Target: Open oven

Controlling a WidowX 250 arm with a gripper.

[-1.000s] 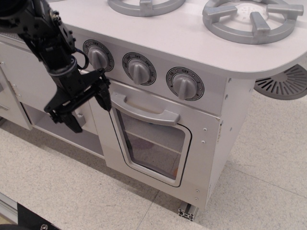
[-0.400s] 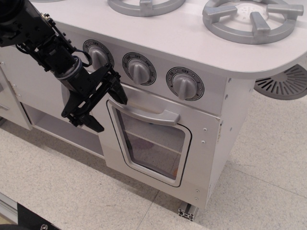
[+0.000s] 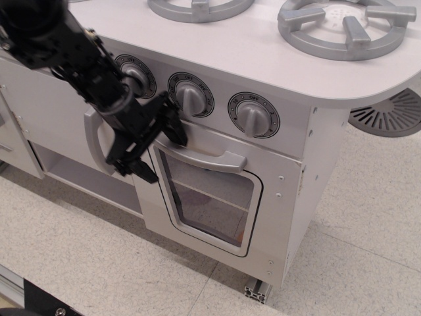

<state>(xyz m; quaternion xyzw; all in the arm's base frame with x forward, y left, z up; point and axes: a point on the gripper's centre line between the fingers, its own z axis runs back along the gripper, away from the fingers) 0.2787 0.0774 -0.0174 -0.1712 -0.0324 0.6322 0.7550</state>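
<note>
At the far left, about nine o'clock from my black two-fingered gripper (image 3: 162, 149), runs the plain white-grey cabinet door with its vertical silver handle (image 3: 94, 139), the handle's curve showing just beside my wrist. My black jointed arm (image 3: 62, 49) comes down from the upper left corner and crosses in front of the first of the three round silver knobs (image 3: 135, 76), partly hiding it. My gripper is spread wide, nothing between its fingers: one finger (image 3: 176, 126) lies at the upper left corner of the oven door, close against the left end of the wide horizontal silver bar handle (image 3: 200, 156), and the other (image 3: 142, 170) hangs lower, at seven o'clock from the first, over the seam between the two doors. Whether the upper finger actually touches the bar I cannot tell.

Towards three and four o'clock from my gripper sits the white-grey toy oven (image 3: 223, 178), its door shut flush with the frame, the rounded clear window (image 3: 209, 203) below the bar handle. Above the door, at one o'clock, are the second (image 3: 191, 95) and third (image 3: 254, 115) knobs. Up on the white countertop (image 3: 250, 52) lie two grey ring burners (image 3: 342, 26). At the far right, a grey slotted disc (image 3: 391, 115) rests on the speckled floor (image 3: 99, 263).
</note>
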